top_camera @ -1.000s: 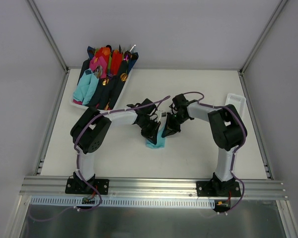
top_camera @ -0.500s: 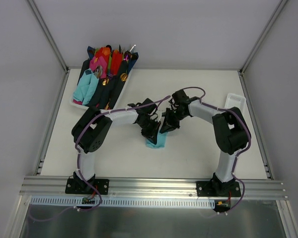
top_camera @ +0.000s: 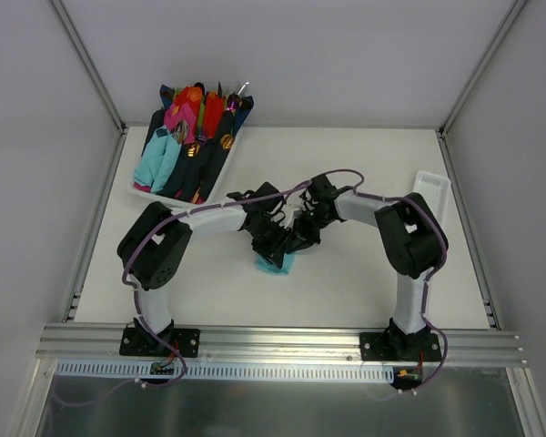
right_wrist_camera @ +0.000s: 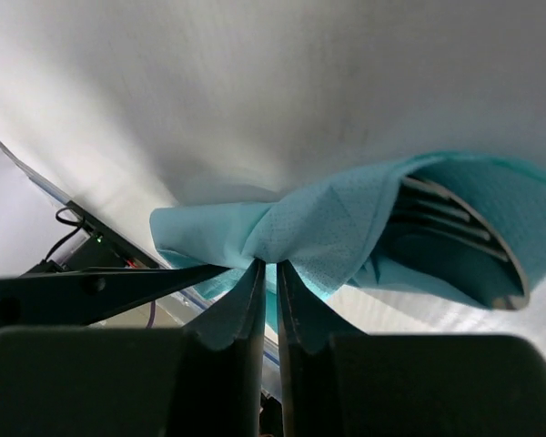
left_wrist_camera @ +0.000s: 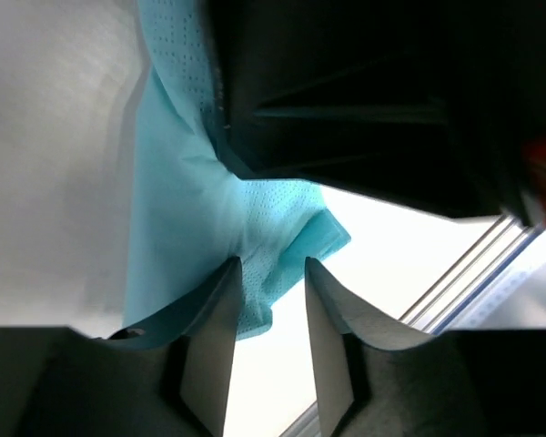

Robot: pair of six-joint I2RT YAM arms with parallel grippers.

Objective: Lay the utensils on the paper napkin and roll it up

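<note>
The teal paper napkin lies bunched at mid-table, mostly under both grippers. My right gripper is shut on a fold of the napkin. The napkin curls into a loose roll at the right of that view, with silver utensils showing inside it. My left gripper is open, with a corner of the napkin against its left finger. The black body of the right gripper sits close above it. From the top, the left gripper and right gripper nearly touch.
A white tray at the back left holds pink, red, navy and teal napkin bundles with gold cutlery. A small white tray stands at the right edge. An aluminium rail runs along the near edge.
Both grippers have shifted left and closer together. The napkin shows smaller and more bunched under them, its visible end now further left.
</note>
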